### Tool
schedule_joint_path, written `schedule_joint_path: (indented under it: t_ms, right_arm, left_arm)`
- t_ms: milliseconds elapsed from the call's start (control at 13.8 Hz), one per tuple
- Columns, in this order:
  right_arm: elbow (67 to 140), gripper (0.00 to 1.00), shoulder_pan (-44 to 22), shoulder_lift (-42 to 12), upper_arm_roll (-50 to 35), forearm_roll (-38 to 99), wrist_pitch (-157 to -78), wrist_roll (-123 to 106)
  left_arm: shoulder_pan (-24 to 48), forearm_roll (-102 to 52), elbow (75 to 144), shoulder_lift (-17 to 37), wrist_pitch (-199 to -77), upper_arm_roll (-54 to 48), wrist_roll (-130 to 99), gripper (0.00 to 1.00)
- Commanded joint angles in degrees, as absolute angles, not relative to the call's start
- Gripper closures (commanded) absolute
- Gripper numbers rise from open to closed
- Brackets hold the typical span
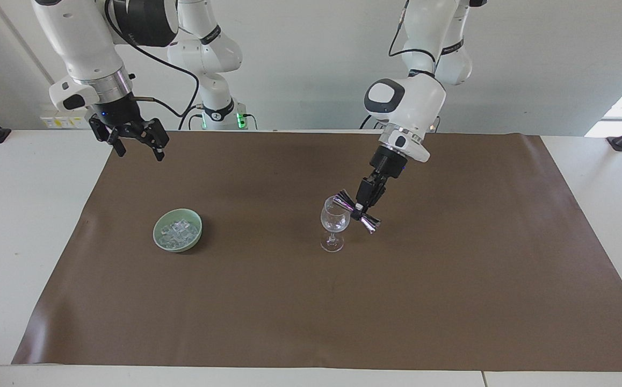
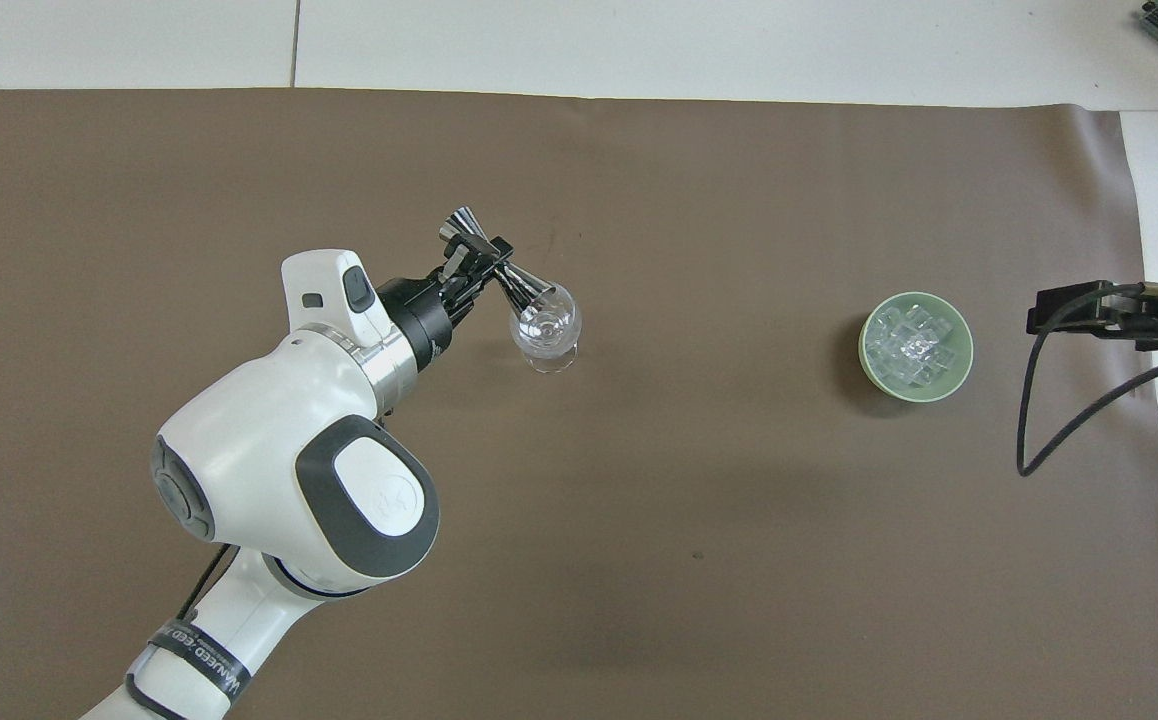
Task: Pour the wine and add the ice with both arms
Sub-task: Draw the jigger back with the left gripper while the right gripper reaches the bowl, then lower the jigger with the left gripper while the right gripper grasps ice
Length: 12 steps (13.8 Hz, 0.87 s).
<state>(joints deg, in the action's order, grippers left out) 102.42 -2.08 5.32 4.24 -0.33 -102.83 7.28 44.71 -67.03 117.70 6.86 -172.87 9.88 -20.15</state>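
While the left gripper (image 1: pixel 361 210) pinches a silver measuring cup (image 1: pixel 355 210) at its narrow waist, the cup lies tilted on its side, one flared end resting over the rim of the wine glass (image 1: pixel 334 224) and the other end pointing away toward the left arm's end of the table. In the overhead view the same gripper (image 2: pixel 479 262) grips the measuring cup (image 2: pixel 495 272) at the middle, and the cup's wider mouth sits right above the bowl of the glass (image 2: pixel 545 330). The glass stands upright on its foot on the brown mat (image 1: pixel 450 301), roughly midway along the table. I cannot tell from either view whether any liquid is in it. The ice (image 1: pixel 178 232) lies piled in a small green bowl (image 1: pixel 160 226), which sits on the mat well apart from the glass, toward the right arm's end of the table; from overhead the ice (image 2: pixel 914 345) shows as a heap of clear cubes filling the bowl (image 2: pixel 963 367). The right gripper (image 1: pixel 140 145) hangs in the air with its fingers spread and nothing between them, over the mat's edge at the right arm's end of the table, and it is apart from the bowl. From overhead the right gripper (image 2: pixel 1099 305) appears just beside the bowl, at the mat's edge.
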Motion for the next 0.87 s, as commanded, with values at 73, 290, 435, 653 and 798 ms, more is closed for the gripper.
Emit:
schedule_joint_path:
  t_ms: [73,290,435,653,798]
  right_arm:
    - [108.89,0.00,-1.76,7.21,4.13,1.14,-109.23,4.75]
    - [111.70,0.00,-1.84,4.75,4.13,1.14,-115.90,3.52]
    - [113.72,0.00,-2.90,3.52,4.13,1.14,-120.91,0.10]
    - [114.70,0.00,-2.90,-0.25,4.13,1.14,-124.88,-2.54]
    - [115.05,0.00,-2.90,-2.63,4.13,1.14,-127.95,-4.74]
  left_arm:
    - [40.09,-67.24,116.54,6.33,-165.08,9.84,-28.46,1.00]
    - [35.52,-70.03,116.63,5.37,-156.83,9.84,-31.19,1.00]
    - [33.50,-71.01,116.72,5.27,-154.61,9.93,-36.18,1.00]
    - [27.10,-71.71,116.63,4.92,-145.06,9.93,-37.44,1.00]
    - [22.61,-71.98,116.46,4.05,-137.33,9.93,-37.44,1.00]
